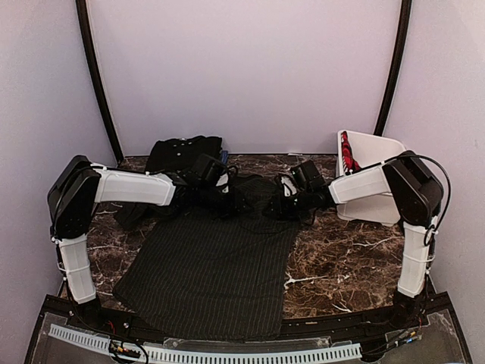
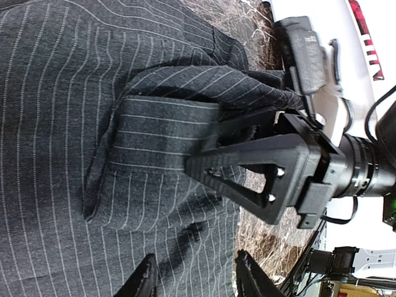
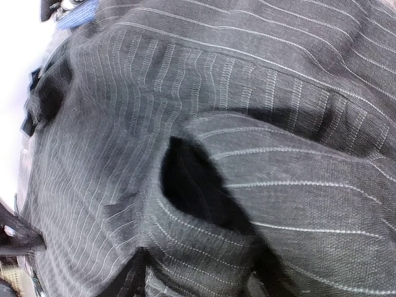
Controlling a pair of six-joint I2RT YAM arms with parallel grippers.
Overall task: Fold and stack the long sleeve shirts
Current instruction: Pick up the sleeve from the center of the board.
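Bare marble table (image 1: pixel 341 258) lower right and lower left; pinstripe shirt (image 1: pixel 212 265) centre, hem at bottom edge, top bunched. Left gripper (image 1: pixel 225 186): jaws apart, tips on pinstripe cloth. Right gripper (image 1: pixel 286 191): jaws partly closed round pinstripe fold, firm clamp cannot tell. Count: four shirts, with plain black shirt (image 1: pixel 182 152) upper left, blue shirt (image 3: pixel 77 13) sliver beside it; one white basket (image 1: pixel 375 144) upper right, red shirt inside.

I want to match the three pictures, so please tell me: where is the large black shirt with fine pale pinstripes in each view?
Top external: the large black pinstriped cloth shirt lies spread in the lower middle.
Left wrist: it fills the left and centre.
Right wrist: it fills almost the whole picture.
Shared landmark: the right gripper, at the shirt's far end in the top view, right of centre in the left wrist view.
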